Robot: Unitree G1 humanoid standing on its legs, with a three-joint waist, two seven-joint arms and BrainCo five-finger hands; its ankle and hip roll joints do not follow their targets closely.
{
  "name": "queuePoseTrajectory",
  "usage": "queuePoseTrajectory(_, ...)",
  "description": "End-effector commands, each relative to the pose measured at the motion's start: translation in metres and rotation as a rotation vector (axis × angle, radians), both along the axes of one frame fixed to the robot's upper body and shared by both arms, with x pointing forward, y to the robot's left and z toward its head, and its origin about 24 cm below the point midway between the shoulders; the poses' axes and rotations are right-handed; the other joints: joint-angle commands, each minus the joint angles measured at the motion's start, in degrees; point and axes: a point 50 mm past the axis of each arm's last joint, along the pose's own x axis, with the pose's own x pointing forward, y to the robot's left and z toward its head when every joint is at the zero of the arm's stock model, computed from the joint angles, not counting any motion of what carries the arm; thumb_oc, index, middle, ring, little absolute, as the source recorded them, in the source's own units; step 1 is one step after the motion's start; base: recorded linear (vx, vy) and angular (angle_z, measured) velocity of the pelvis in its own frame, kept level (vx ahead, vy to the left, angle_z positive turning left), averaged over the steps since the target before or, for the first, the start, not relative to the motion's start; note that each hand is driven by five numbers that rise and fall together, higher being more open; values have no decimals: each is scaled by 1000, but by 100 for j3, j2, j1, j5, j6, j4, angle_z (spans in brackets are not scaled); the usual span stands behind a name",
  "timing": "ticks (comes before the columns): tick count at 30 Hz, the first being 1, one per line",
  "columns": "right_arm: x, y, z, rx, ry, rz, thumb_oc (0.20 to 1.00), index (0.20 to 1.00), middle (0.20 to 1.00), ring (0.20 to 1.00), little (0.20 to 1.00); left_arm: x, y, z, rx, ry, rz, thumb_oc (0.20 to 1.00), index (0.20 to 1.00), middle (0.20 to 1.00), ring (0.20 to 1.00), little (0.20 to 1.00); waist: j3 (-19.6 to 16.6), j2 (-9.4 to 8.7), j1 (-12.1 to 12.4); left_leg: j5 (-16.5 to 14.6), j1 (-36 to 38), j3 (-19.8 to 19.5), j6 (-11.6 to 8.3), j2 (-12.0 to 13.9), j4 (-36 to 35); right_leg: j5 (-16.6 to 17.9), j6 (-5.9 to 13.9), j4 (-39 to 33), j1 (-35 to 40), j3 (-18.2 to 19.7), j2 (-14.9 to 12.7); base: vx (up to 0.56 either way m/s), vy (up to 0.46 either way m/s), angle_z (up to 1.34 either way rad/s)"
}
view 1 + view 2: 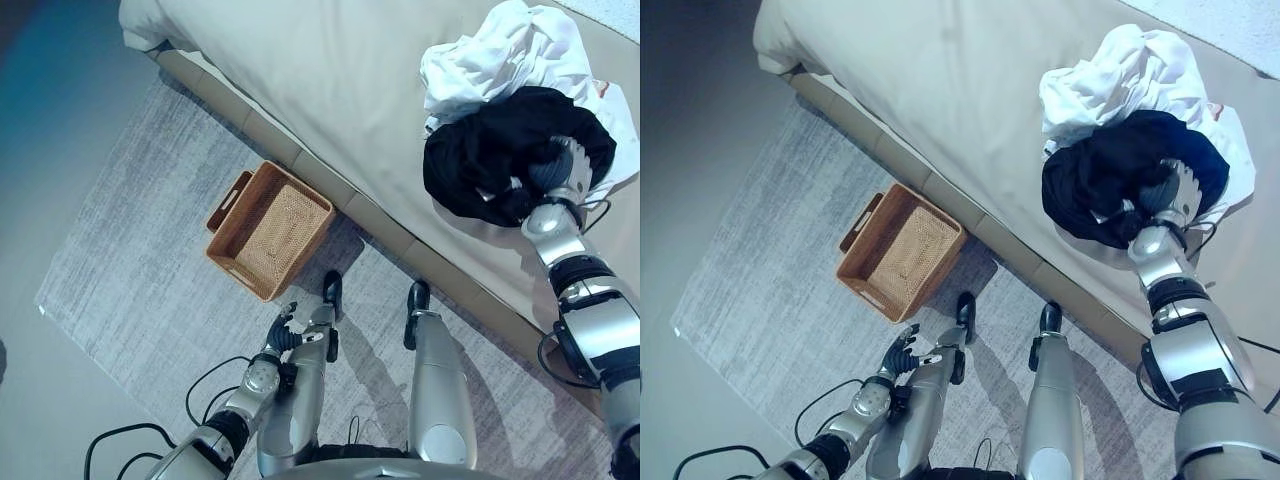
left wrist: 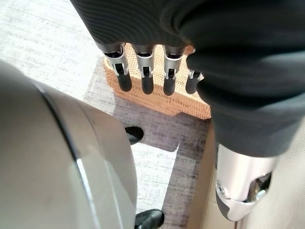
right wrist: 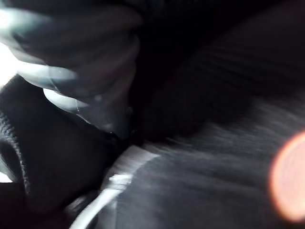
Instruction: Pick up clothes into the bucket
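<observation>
Right hand (image 1: 562, 170) was buried in the black garment (image 1: 490, 160) on the bed (image 1: 330, 80); fingers hidden in the cloth, so grip can't be told. Black garment lay against a white garment (image 1: 500, 55) heaped just behind it. Left hand (image 1: 285, 330) hung low over the grey rug (image 1: 130, 250), fingers relaxed, holding nothing. Woven basket (image 1: 268, 230) sat on the rug beside the bed edge, well apart from the clothes.

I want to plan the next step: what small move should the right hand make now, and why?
Probably close on the black garment and lift it. The right hand is buried in it on the bed, its grip hidden, and the wicker basket on the rug holds nothing yet.
</observation>
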Motion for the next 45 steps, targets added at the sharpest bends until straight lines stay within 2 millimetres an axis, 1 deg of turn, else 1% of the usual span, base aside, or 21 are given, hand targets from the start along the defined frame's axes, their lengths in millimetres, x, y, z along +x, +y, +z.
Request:
queuePoseTrajectory(1, -5, 0, 78, 31, -337, 25, 200, 200, 200, 200, 200, -8, 26, -4, 29, 8, 100, 1000, 1000, 1000, 1000, 1000, -67, -417, -18, -554, 340, 122, 51, -168, 458, 349, 258, -472, 670, 129, -153, -9, 51, -18)
queuePoseTrajectory(7, -16, 5, 117, -36, -467, 85, 200, 200, 200, 200, 200, -14, 52, -1, 33, -19, 176, 1000, 1000, 1000, 1000, 1000, -546, -635, -26, -602, 1139, 406, 82, -43, 1, 603, 400, -1152, 1411, 227, -44, 58, 65, -19)
queuePoseTrajectory(10, -20, 5, 122, -71, -478, 98, 200, 200, 200, 200, 200, -10, 56, 8, 18, -72, 173, 1000, 1000, 1000, 1000, 1000, -756, -681, -18, -567, 1349, 468, 92, -26, -192, 715, 442, -1414, 1621, 249, 1, 92, 21, -37)
queuePoseTrajectory(11, -23, 2, 124, -86, -482, 99, 200, 200, 200, 200, 200, -8, 58, 15, 6, -108, 165, 1000, 1000, 1000, 1000, 1000, -838, -705, -13, -554, 1499, 490, 94, -34, -296, 755, 452, -1555, 1786, 243, 29, 141, -3, -30)
queuePoseTrajectory(12, -29, 1, 132, -126, -502, 111, 200, 200, 200, 200, 200, 3, 59, 34, -8, -204, 127, 1000, 1000, 1000, 1000, 1000, -1015, -756, -32, -571, 1726, 519, 85, -23, -451, 762, 466, -1754, 2031, 213, 74, 97, -3, -20)
queuePoseTrajectory(13, -30, 1, 132, -125, -502, 110, 200, 200, 200, 200, 200, 3, 59, 34, -7, -203, 127, 1000, 1000, 1000, 1000, 1000, -1020, -760, -29, -540, 1721, 520, 86, -23, -471, 796, 465, -1784, 2030, 213, 75, 98, -14, -11)
queuePoseTrajectory(15, -34, 1, 137, -160, -502, 130, 200, 200, 200, 200, 200, 11, 60, 51, -7, -277, 84, 1000, 1000, 1000, 1000, 1000, -1224, -818, -56, -520, 1896, 538, 82, 1, -620, 836, 484, -1975, 2219, 189, 100, 81, -15, -10)
queuePoseTrajectory(17, -37, 3, 142, -192, -502, 162, 200, 200, 200, 200, 200, 22, 60, 80, -30, -396, 36, 1000, 1000, 1000, 1000, 1000, -1407, -872, -83, -509, 2066, 573, 76, 32, -747, 870, 498, -2156, 2413, 162, 128, 88, -19, -8)
queuePoseTrajectory(21, -40, 12, 153, -242, -494, 229, 200, 200, 200, 200, 200, 40, 57, 120, -52, -548, -16, 1000, 1000, 1000, 1000, 1000, -1760, -997, -138, -514, 2356, 645, 49, 116, -931, 916, 511, -2447, 2714, 173, 189, 84, -26, -5)
queuePoseTrajectory(22, -40, 16, 157, -258, -487, 258, 200, 200, 200, 200, 200, 46, 54, 132, -63, -593, -41, 1000, 1000, 1000, 1000, 1000, -1852, -1035, -153, -522, 2409, 667, 42, 132, -946, 926, 507, -2486, 2772, 175, 200, 124, -39, -9)
queuePoseTrajectory(23, -39, 25, 161, -268, -472, 314, 200, 200, 200, 200, 200, 56, 44, 157, -90, -680, -92, 1000, 1000, 1000, 1000, 1000, -2015, -1081, -182, -551, 2543, 699, 36, 161, -987, 925, 503, -2557, 2902, 174, 223, 101, -29, -10)
queuePoseTrajectory(24, -39, 25, 161, -268, -472, 315, 200, 200, 200, 200, 200, 56, 44, 158, -90, -679, -92, 1000, 1000, 1000, 1000, 1000, -2005, -1078, -182, -551, 2558, 701, 36, 163, -993, 925, 503, -2563, 2916, 175, 225, 114, -26, -11)
queuePoseTrajectory(26, -36, 39, 164, -299, -436, 396, 200, 200, 200, 200, 200, 65, 32, 184, -110, -762, -161, 1000, 1000, 1000, 1000, 1000, -2155, -1122, -226, -579, 2687, 721, 36, 189, -1009, 897, 498, -2552, 3018, 199, 248, 97, -19, -9)
queuePoseTrajectory(27, -36, 55, 165, -352, -393, 487, 200, 200, 200, 200, 200, 70, 22, 205, -116, -823, -231, 1000, 1000, 1000, 1000, 1000, -2248, -1143, -277, -600, 2791, 739, 39, 207, -1033, 857, 491, -2505, 3091, 225, 270, 84, -21, -9)
queuePoseTrajectory(28, -36, 55, 166, -353, -393, 487, 200, 200, 200, 200, 200, 70, 22, 206, -117, -824, -231, 1000, 1000, 1000, 1000, 1000, -2234, -1138, -275, -601, 2804, 738, 38, 208, -1038, 851, 490, -2501, 3100, 225, 271, 90, -28, -13)
queuePoseTrajectory(30, -35, 76, 160, -393, -320, 623, 200, 200, 200, 200, 200, 78, -2, 232, -130, -893, -351, 1000, 1000, 1000, 1000, 1000, -2383, -1149, -349, -621, 2953, 743, 36, 228, -1091, 770, 481, -2445, 3219, 216, 287, 78, -13, -10)
queuePoseTrajectory(31, -35, 76, 160, -394, -320, 622, 200, 200, 200, 200, 200, 78, -2, 233, -132, -894, -352, 1000, 1000, 1000, 1000, 1000, -2374, -1144, -347, -622, 2963, 740, 35, 228, -1096, 765, 481, -2443, 3227, 213, 287, 73, -10, -3)
queuePoseTrajectory(32, -35, 89, 155, -411, -284, 702, 200, 200, 200, 200, 200, 83, -18, 241, -153, -901, -417, 1000, 1000, 1000, 1000, 1000, -2460, -1152, -395, -634, 3035, 738, 35, 233, -1121, 740, 479, -2432, 3284, 206, 296, 39, -10, 1)
queuePoseTrajectory(36, -36, 106, 146, -402, -234, 820, 200, 200, 200, 200, 200, 89, -41, 248, -210, -882, -489, 1000, 1000, 1000, 1000, 1000, -2550, -1147, -445, -644, 3132, 727, 38, 245, -1159, 715, 483, -2439, 3374, 191, 294, 49, -9, -2)
queuePoseTrajectory(42, -45, 141, 124, -428, -118, 1046, 200, 200, 200, 200, 200, 90, -86, 251, -500, -750, -556, 1000, 1000, 1000, 1000, 1000, -2609, -1146, -507, -623, 3191, 682, 35, 249, -1193, 701, 477, -2423, 3435, 135, 290, 6, 0, 0)
queuePoseTrajectory(45, -49, 150, 117, -428, -87, 1114, 200, 200, 200, 200, 200, 88, -97, 254, -583, -715, -568, 1000, 1000, 1000, 1000, 1000, -2600, -1161, -495, -614, 3188, 647, 35, 246, -1184, 695, 480, -2403, 3442, 110, 286, 0, 0, 0)
